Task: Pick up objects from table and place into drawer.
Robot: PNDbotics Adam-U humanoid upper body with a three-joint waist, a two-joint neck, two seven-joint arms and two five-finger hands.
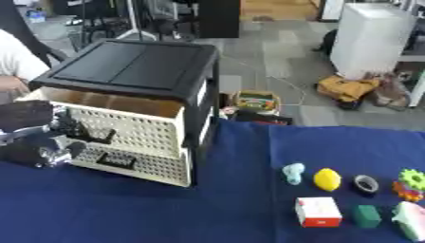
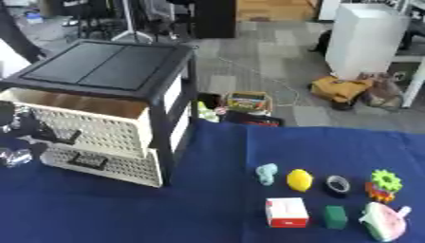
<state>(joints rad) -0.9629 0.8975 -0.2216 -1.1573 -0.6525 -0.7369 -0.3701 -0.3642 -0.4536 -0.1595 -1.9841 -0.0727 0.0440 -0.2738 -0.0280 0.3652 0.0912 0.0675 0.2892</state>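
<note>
A black-framed drawer unit (image 1: 133, 66) with cream perforated drawers stands at the table's left. Its top drawer (image 1: 124, 124) is pulled out and open. My left hand (image 1: 37, 137) comes in from the left, with its fingers curled at that drawer's black handle (image 1: 93, 137). On the right lie a pale blue figure (image 1: 293, 172), a yellow lemon (image 1: 327, 179), a black tape roll (image 1: 366, 184), a green gear (image 1: 412, 178) above an orange piece (image 1: 407, 191), a red-and-white box (image 1: 318, 211), a green block (image 1: 366, 216) and a pink-and-green slice (image 2: 383, 221). My right hand does not show.
A blue cloth (image 1: 166, 213) covers the table. The lower drawer (image 1: 133, 163) is closed. A person in white (image 1: 13, 61) sits beyond the unit at the left edge. On the floor behind are a box of coloured things (image 1: 257, 100), a yellow bag (image 1: 347, 88) and a white cabinet (image 1: 371, 38).
</note>
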